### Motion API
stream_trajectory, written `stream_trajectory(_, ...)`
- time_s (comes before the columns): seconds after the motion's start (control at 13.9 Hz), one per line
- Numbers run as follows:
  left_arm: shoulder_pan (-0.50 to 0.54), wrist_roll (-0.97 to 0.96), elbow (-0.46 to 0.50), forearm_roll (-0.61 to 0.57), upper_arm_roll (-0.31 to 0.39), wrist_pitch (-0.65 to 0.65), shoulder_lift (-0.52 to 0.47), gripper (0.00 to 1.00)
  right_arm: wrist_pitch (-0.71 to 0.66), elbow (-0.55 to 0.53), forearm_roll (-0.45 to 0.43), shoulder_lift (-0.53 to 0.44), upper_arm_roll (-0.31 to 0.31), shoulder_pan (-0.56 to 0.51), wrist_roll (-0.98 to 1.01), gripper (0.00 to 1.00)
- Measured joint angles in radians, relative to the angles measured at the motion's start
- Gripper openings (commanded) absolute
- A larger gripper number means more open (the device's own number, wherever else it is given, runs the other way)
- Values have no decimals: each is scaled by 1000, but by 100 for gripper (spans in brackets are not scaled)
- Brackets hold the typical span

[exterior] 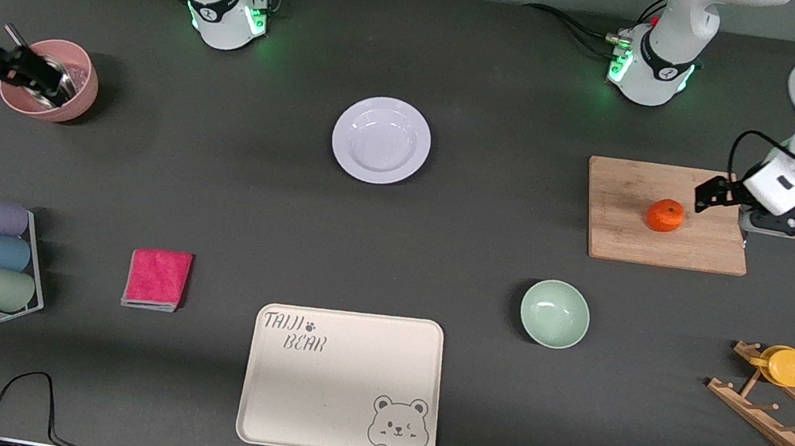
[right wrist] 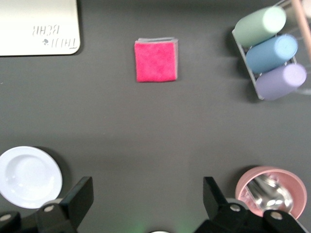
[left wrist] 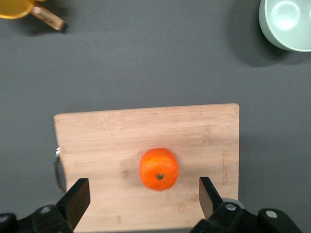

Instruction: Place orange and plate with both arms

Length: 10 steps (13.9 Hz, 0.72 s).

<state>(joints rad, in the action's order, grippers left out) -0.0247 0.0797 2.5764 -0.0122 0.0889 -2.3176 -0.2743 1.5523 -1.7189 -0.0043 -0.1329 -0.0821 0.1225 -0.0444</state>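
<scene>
On the dark grey bench [exterior: 439, 261] we had nothing placed: small orange fruit [exterior: 665, 215] at three o'clock of the glossy white plate [exterior: 381, 140]; left claw [left wrist: 144, 196] and right claw [right wrist: 148, 198] both open.

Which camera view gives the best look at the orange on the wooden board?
The left wrist view: the orange fills the middle of the picture, stem end showing, on the cutting board, between the open fingers of the left gripper. The front view shows it small, beside that gripper. The right wrist view does not show it.

A robot lab: two white bench-mounted arm bases [exterior: 227, 13] on a dark grey table [exterior: 395, 239] staged with kitchenware.
</scene>
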Motion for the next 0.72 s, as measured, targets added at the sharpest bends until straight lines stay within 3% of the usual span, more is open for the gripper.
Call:
stream_trajectory(0.22,-5,-14,106,7,-2,-136,39,100,0,-129,0,-158,5,74,-93,100)
stream_trajectory(0.43,-7,-26,132,7,-2,-219,108,100,2,-238,0,-289,10,154,-173,100)
stream_trajectory(0.72,-26,-31,162,7,-3,-308,189,100,5,-323,0,-372,12,246,-236,100)
